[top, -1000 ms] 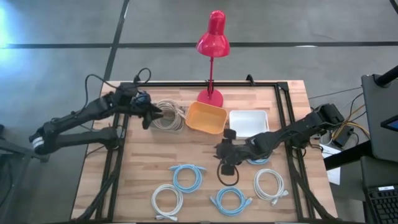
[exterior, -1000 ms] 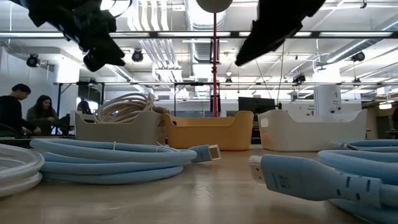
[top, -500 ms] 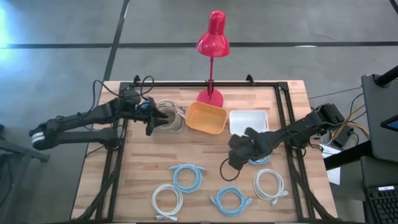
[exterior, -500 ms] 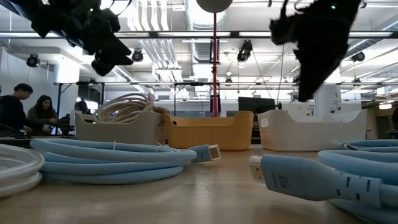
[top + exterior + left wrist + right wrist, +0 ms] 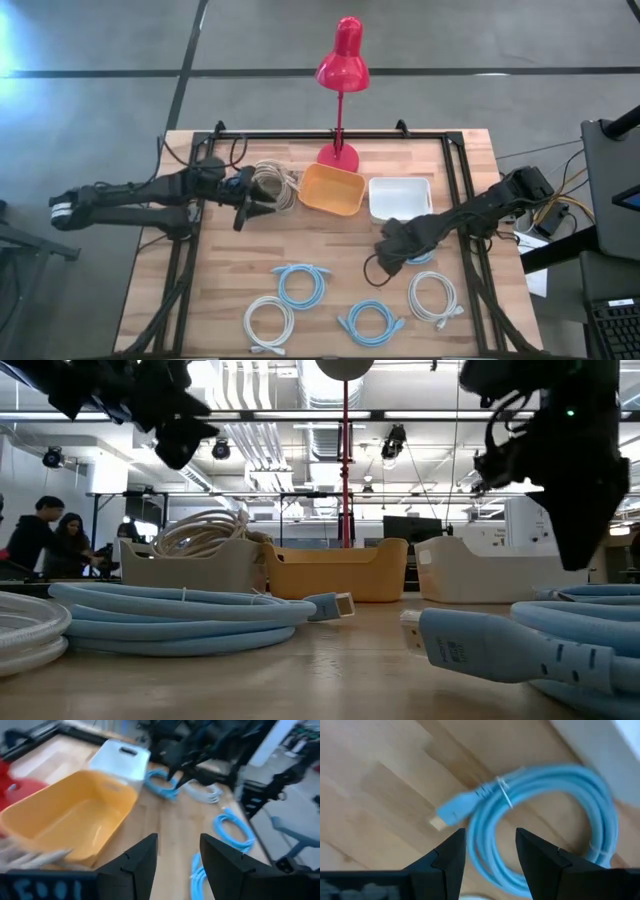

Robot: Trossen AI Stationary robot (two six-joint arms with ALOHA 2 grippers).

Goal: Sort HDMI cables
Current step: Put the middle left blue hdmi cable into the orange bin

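Left gripper [image 5: 252,207]: I see it spread, empty, beside the orange bin [image 5: 331,190].
Right gripper [image 5: 393,250]: parted over a blue coil [image 5: 545,825], white bin [image 5: 400,197] adjacent.

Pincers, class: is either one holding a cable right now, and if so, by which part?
Neither. The left pincer is open and empty beside the yellow bin. The right pincer is open above a blue coil, not yet gripping it.
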